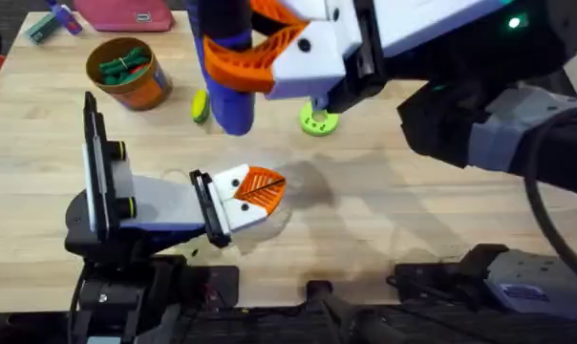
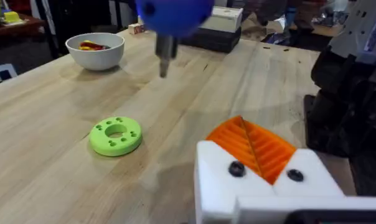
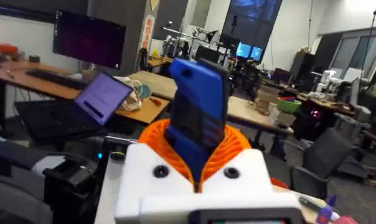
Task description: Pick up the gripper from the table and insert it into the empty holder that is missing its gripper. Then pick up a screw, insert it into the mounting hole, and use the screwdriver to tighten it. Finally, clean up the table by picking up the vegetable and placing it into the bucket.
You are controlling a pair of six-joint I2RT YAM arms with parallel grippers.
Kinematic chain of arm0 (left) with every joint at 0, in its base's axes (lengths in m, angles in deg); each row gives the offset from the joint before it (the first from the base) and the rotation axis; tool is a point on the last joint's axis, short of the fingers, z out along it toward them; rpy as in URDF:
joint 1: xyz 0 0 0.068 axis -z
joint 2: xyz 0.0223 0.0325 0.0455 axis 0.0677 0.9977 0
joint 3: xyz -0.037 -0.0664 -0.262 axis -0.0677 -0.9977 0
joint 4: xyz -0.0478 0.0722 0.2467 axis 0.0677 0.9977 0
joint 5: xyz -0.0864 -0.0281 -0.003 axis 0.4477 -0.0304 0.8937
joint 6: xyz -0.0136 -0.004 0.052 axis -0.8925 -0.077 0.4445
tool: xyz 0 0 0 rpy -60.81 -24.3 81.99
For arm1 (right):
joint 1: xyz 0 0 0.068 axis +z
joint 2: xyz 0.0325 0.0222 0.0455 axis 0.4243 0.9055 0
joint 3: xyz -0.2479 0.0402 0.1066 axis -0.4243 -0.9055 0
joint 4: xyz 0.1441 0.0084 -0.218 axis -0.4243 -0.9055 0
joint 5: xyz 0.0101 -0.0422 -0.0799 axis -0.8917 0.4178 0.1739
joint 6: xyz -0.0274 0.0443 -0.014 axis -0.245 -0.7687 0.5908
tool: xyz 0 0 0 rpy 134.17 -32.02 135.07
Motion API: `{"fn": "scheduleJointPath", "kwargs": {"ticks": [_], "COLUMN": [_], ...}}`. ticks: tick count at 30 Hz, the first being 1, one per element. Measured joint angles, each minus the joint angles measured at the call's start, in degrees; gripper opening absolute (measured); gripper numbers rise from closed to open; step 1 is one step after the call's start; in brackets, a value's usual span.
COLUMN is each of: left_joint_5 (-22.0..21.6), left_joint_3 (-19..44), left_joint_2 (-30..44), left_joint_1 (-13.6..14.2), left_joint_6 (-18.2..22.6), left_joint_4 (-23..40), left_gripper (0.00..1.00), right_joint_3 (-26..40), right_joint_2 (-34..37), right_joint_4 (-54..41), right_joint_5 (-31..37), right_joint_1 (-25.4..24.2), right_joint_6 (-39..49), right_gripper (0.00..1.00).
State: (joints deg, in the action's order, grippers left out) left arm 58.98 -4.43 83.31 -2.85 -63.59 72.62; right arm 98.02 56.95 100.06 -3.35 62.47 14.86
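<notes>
Right gripper [image 3: 197, 163]: raised high over the back of the table, its orange fingers clamped on the body of the blue screwdriver [image 1: 229, 76], with the blue casing squeezed between the ribbed pads in the right wrist view.
Screwdriver: held off the wood with the thin metal tip pointing down; the left wrist view has that tip hanging over bare table, well behind the green disc [image 2: 116, 135].
Handling: it looks rigid and smooth-sided, probably heavier than the small parts, so I judge a mid-body hold like this one keeps it from tipping; the slick casing could slide if the squeeze eases.
Left gripper [image 1: 255, 194]: low near the front middle of the table, orange fingers pressed together with nothing between them.
Vegetable [image 1: 202, 107]: a small yellow-green oval lying on the wood toward the back, just beside the screwdriver and near the bucket; light and rounded, likely to roll, best pinched across its short width.
Bucket [image 1: 146, 88]: back left of the table, upright, with green and red bits inside.
White bowl [image 2: 95, 50]: far off on the table in the left wrist view, with small items inside.
</notes>
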Motion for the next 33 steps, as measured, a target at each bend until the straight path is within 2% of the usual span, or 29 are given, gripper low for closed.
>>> {"fn": "scheduleJointPath", "kwargs": {"ticks": [8,33], "left_joint_5": [0.0,0.0], "left_joint_3": [0.0,0.0], "left_joint_2": [0.0,0.0], "left_joint_1": [0.0,0.0], "left_joint_6": [0.0,0.0], "left_joint_4": [0.0,0.0], "left_gripper": [0.01,0.01], "right_joint_3": [-0.4,-0.4], "right_joint_2": [0.0,0.0], "right_joint_4": [0.1,-3.3], "right_joint_5": [0.1,-5.3], "right_joint_1": [2.4,4.0], "right_joint_6": [-1.2,-2.5], "right_gripper": [0.024,0.024]}}
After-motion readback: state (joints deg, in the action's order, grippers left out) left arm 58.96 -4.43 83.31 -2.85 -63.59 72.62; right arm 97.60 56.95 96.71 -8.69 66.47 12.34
